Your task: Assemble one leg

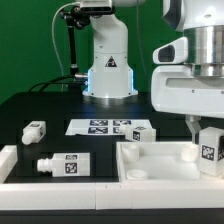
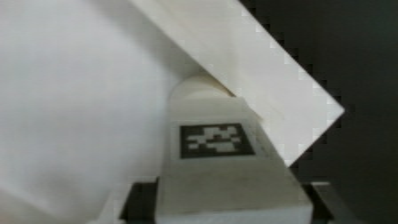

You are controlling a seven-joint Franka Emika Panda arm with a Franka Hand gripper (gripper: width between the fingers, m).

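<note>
My gripper [image 1: 204, 132] hangs at the exterior view's right, shut on a white leg [image 1: 209, 148] with a black-and-white tag. It holds the leg upright over the right end of the wide white tray-like panel [image 1: 150, 160]. In the wrist view the leg [image 2: 217, 140] sits between my dark fingers [image 2: 143, 203], its tag facing the camera. The panel's raised corner edge [image 2: 267, 75] lies just beyond it. Whether the leg's lower end touches the panel is hidden.
Three more tagged white legs lie on the black table: one at the left [image 1: 35, 130], one in front [image 1: 65, 165], one by the panel's back edge [image 1: 140, 133]. The marker board [image 1: 100, 127] lies mid-table. A white rail [image 1: 12, 160] borders the front left. The arm's base [image 1: 108, 70] stands behind.
</note>
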